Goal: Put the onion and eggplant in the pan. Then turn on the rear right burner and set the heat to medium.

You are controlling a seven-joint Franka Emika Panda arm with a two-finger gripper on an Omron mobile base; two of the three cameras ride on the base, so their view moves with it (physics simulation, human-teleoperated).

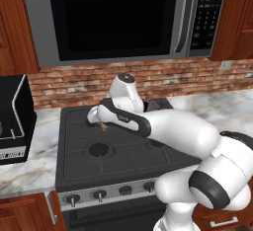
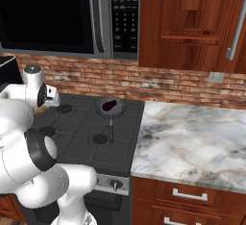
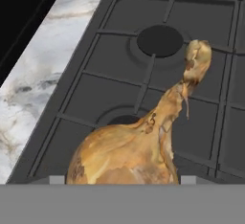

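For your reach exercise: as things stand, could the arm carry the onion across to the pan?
Probably yes. The gripper holds the onion above the stove's left side; the pan, holding the eggplant, sits rear right with nothing between.

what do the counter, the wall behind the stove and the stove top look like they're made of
Counter: looks like polished marble or a stone-look slab, white with grey and tan veining.
Back wall: red-brown brick with pale mortar lines, matte.
Stove top: probably dark grey matte metal, with raised grate bars and black burner caps.
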